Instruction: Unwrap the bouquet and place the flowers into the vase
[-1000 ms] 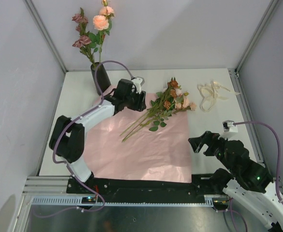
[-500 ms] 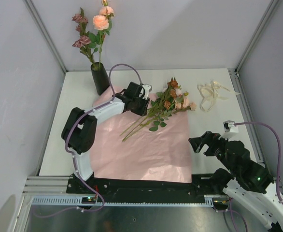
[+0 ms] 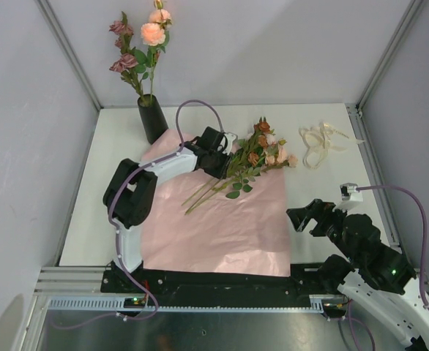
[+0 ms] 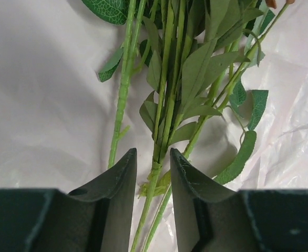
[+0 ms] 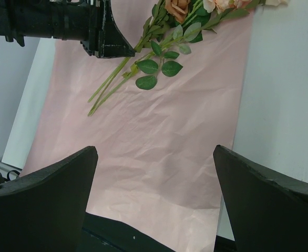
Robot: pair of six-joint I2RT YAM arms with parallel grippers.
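The loose flowers [image 3: 252, 155] – artificial roses with long green stems and heads of peach, pale pink and dark red – are laid across the far part of the creased pink paper sheet [image 3: 222, 227]. Their heads are pointed to 2 o'clock and the cut ends to 8 o'clock. The left gripper [image 4: 153, 157] is lowered over the bare part of the green stems [image 4: 164, 105], below the leaves, probably because the stems are gathered there and can be taken together. Its jaws are drawn narrow, with two or three stems between them. It cannot be told whether the stems are already pressed. One stem is left outside the jaws, on the 9 o'clock side in the wrist view, so it may not be lifted.

The tall black matte vase [image 3: 153, 119] is set upright at 11 o'clock on the white table [image 3: 346, 175], just beyond the corner of the paper. Several roses [image 3: 145, 44] are already stood in it – its narrow mouth is partly filled, which may hinder the next stems. The cream ribbon [image 3: 318, 145] is put aside at 2 o'clock, well apart. The right gripper [image 5: 154, 152] is held wide and empty at 4 o'clock, out of the way.
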